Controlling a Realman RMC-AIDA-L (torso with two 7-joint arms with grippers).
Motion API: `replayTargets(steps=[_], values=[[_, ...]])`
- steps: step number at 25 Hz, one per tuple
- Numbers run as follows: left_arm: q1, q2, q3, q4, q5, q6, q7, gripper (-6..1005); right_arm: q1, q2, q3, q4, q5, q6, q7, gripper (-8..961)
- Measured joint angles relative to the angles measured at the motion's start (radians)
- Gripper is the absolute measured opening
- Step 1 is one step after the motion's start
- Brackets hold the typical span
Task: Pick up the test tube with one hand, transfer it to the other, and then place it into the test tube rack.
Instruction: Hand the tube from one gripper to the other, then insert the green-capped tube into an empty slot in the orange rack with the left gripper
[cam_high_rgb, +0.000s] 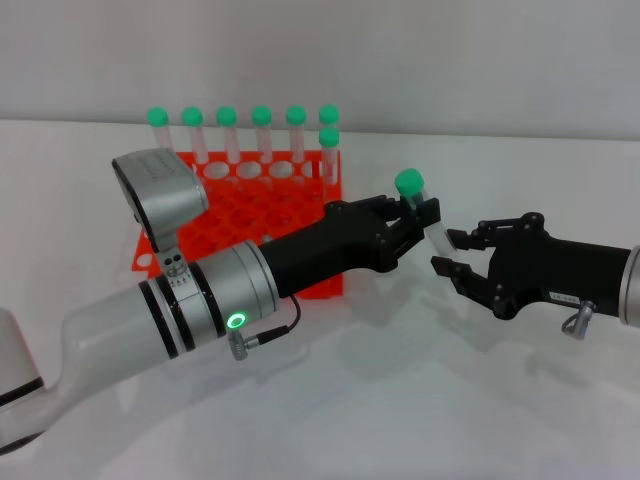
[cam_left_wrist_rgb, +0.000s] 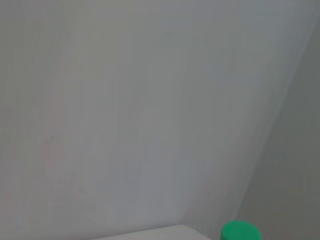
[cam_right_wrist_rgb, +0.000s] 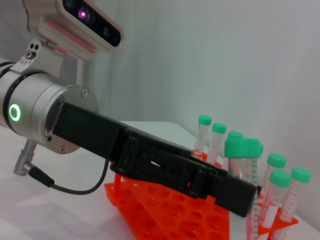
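Observation:
My left gripper (cam_high_rgb: 420, 212), the black hand with silver cuff and green light, is shut on the test tube (cam_high_rgb: 432, 225). It holds the tube tilted above the table, green cap up, just right of the orange-red test tube rack (cam_high_rgb: 290, 205). My right gripper (cam_high_rgb: 455, 252), the black hand on the black forearm, is open. Its fingertips sit right beside the tube's lower end. The right wrist view shows the left hand (cam_right_wrist_rgb: 220, 185) reaching across in front of the rack (cam_right_wrist_rgb: 165, 205). A green cap (cam_left_wrist_rgb: 240, 232) shows in the left wrist view.
Several green-capped tubes (cam_high_rgb: 262, 135) stand upright in the rack's back row, with one more at its right end (cam_high_rgb: 328, 150). They also show in the right wrist view (cam_right_wrist_rgb: 280, 185). A white wall rises behind the white table (cam_high_rgb: 420, 400).

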Motion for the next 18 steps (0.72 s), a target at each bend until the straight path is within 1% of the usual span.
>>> replayTargets(steps=[3,9,12,14,18], values=[[0.000,0.000,0.000,0.000,-0.003,-0.004,0.009,207,0.003,0.000,0.002,0.005,-0.003,0.002,0.018,348],[-0.001,0.000,-0.016,-0.003,0.000,-0.007,0.013,207,0.001,-0.001,0.031,0.012,-0.002,0.000,0.024,475],[0.002,0.001,-0.021,-0.007,0.004,-0.007,0.054,207,-0.004,-0.001,0.083,0.022,0.005,0.004,0.025,539],[0.012,0.003,-0.022,-0.002,0.005,-0.007,0.112,208,-0.009,-0.001,0.131,0.034,0.007,0.015,0.025,581],[0.058,0.014,-0.043,0.041,0.013,-0.008,0.243,207,-0.027,-0.002,0.241,0.066,0.010,0.062,0.026,743]])
